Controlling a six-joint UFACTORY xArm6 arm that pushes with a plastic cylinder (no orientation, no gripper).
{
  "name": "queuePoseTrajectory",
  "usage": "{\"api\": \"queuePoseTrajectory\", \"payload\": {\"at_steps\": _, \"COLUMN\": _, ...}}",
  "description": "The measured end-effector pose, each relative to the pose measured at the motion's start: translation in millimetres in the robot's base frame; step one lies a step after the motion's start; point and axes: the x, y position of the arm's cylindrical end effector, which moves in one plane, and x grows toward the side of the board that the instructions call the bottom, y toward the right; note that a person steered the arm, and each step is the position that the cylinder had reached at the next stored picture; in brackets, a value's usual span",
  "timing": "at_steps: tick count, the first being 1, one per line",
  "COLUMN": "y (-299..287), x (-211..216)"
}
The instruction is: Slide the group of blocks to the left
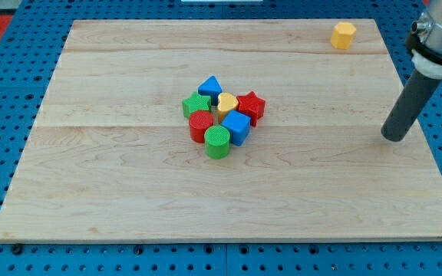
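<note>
A tight cluster of seven small blocks sits near the middle of the wooden counter (113, 176): a blue triangle (209, 85) at the side nearest the top edge, a green block (196, 105) on the cluster's left, a yellow heart-shaped block (227, 103) at its centre, a red star (252, 106) on its right, a blue cube (236, 127) below that, a red cylinder (201, 125) and a green cylinder (217, 142) nearest the bottom edge. The pieces touch or nearly touch. They look light, rigid and smooth-sided, likely to slide easily and to scatter if pushed off-centre; a push seems best placed against the red star and blue cube on the right-hand side, aimed toward the left edge. My tip (394, 138) rests well apart from the cluster, close to the counter's right edge. There is no claw on this arm, only the rod, so no opening can be told. A lone yellow block (344, 34) stands near the top right corner.
</note>
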Motion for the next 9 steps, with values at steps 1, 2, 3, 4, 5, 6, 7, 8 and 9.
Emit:
{"api": "queuePoseTrajectory", "payload": {"at_steps": 1, "y": -34, "x": -1}}
{"api": "queuePoseTrajectory", "payload": {"at_steps": 2, "y": -79, "x": -1}}
{"api": "queuePoseTrajectory", "payload": {"at_steps": 3, "y": -122, "x": 36}}
{"api": "queuePoseTrajectory", "payload": {"at_steps": 4, "y": -190, "x": 50}}
{"api": "queuePoseTrajectory", "payload": {"at_steps": 5, "y": -233, "x": 48}}
{"api": "queuePoseTrajectory", "payload": {"at_steps": 6, "y": -243, "x": 48}}
{"api": "queuePoseTrajectory", "payload": {"at_steps": 7, "y": -244, "x": 48}}
{"api": "queuePoseTrajectory", "payload": {"at_steps": 8, "y": -244, "x": 48}}
{"api": "queuePoseTrajectory", "payload": {"at_steps": 9, "y": -253, "x": 41}}
